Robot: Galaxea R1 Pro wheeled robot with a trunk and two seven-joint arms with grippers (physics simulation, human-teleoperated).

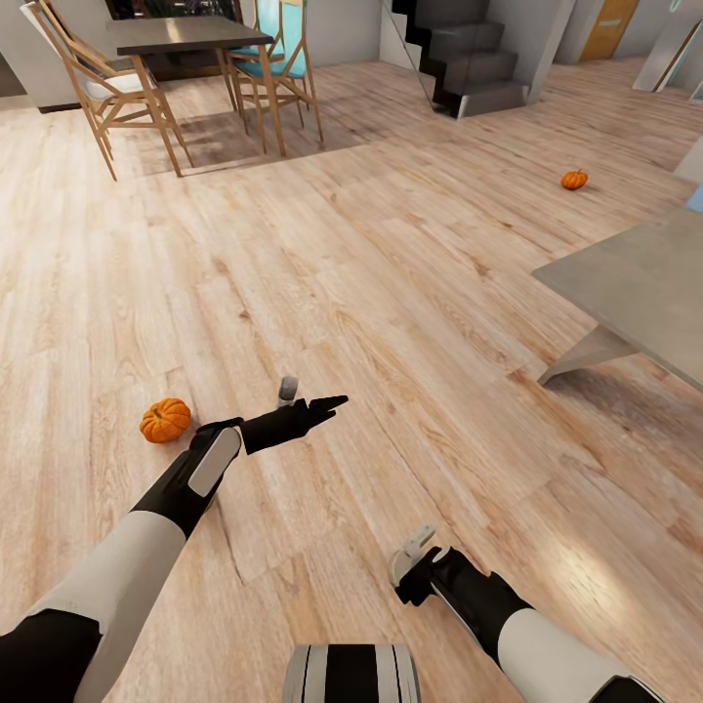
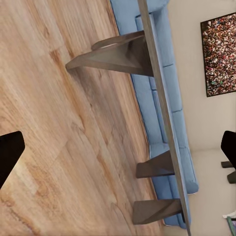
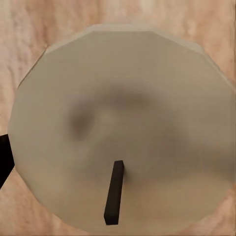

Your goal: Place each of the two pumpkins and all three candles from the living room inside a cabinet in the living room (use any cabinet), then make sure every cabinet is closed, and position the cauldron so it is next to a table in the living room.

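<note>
- No brand, label or writing can be read anywhere.
- Pale wood-plank floor [image 1: 391, 293] with visible grain; the grey table [image 1: 644, 283] at right is a smooth slab on wedge-shaped legs, cut off by the frame edge.
- One ribbed orange pumpkin [image 1: 165, 420] lies on the floor near left, just beside the left arm; a second pumpkin [image 1: 574, 180] sits far right, beyond the table.
- The left gripper [image 1: 327, 403] points out over the floor, its dark fingers wide apart in the wrist view, holding nothing.
- A pale round candle [image 3: 123, 132] with a black wick lies close before the right wrist camera.
- Right gripper [image 1: 415, 561]: whether spread or pinching, I cannot tell.
- A blue sofa [image 2: 167, 93] runs behind the table.
- A dark dining table [image 1: 181, 34] with wooden chairs stands far left.
</note>
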